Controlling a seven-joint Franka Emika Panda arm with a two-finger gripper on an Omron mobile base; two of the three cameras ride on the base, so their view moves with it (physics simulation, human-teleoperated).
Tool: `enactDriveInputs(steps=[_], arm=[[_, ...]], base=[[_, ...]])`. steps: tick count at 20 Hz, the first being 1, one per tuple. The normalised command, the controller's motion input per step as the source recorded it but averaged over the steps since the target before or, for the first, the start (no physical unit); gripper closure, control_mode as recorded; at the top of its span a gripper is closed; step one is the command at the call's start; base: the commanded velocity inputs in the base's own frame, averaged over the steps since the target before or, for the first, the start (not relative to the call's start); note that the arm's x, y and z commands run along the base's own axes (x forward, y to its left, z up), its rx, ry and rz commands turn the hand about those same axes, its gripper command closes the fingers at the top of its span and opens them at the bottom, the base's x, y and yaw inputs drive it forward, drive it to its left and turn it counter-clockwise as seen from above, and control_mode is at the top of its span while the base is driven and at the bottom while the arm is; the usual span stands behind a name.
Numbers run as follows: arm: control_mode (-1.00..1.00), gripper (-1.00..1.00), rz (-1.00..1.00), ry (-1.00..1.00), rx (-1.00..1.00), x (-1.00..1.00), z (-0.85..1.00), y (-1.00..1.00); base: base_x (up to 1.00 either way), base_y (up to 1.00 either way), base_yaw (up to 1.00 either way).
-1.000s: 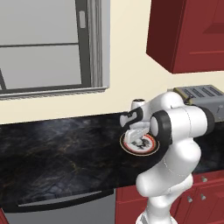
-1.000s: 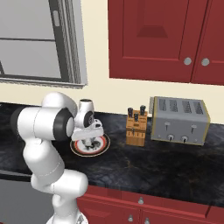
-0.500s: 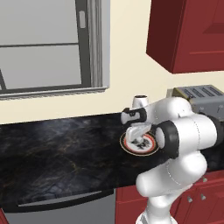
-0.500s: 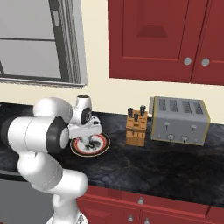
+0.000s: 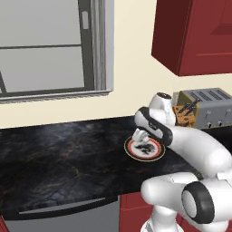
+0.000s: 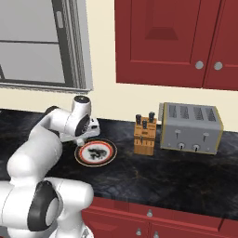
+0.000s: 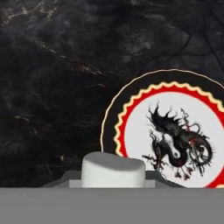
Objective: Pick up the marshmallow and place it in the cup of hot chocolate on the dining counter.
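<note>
The marshmallow [image 7: 113, 168], a small white lump, sits between the fingertips of my gripper [image 7: 113, 180], which is shut on it. The hand hangs just above the left rim of a round red-rimmed plate [image 7: 175, 131] with a dark dragon figure. From the base cameras my gripper [image 5: 140, 137] [image 6: 93, 128] is low over that plate [image 5: 152, 154] [image 6: 104, 155] on the black worktop [image 5: 63, 154]. The marshmallow is too small to make out there. The cup of hot chocolate and the dining counter are out of view.
A wooden knife block [image 6: 144, 137] and a steel toaster [image 6: 190, 128] stand to the right of the plate. Red wall cabinets [image 6: 172, 42] hang above, and a window [image 5: 50, 45] is at the back left. Red cabinets [image 6: 153, 216] sit below the worktop.
The arm's elbow has swung down and forward, toward the cameras, while the hand has moved from over the plate's middle to the plate's left rim. The jaws have closed a little more on the marshmallow.
</note>
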Motion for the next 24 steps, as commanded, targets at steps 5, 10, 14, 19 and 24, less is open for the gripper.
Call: enactDriveInputs(steps=[5, 10, 14, 19, 24], arm=[[-1.00, 1.00, 0.03, -0.32, 0.44, -0.64, 0.58, 0.06], [-1.00, 1.00, 0.10, -0.32, 0.39, -0.47, 0.54, 0.01], [-1.00, 1.00, 0.13, -0.41, 0.27, -0.42, 0.47, -0.04], [-1.00, 1.00, 0.12, -0.49, 0.15, -0.37, 0.41, -0.17], [-1.00, 1.00, 0.19, -0.03, 0.16, -0.40, 0.26, -0.41]], base=[[0.00, 0.00, 0.00], [0.00, 0.00, 0.00], [0.00, 0.00, 0.00], [0.00, 0.00, 0.00], [0.00, 0.00, 0.00]])
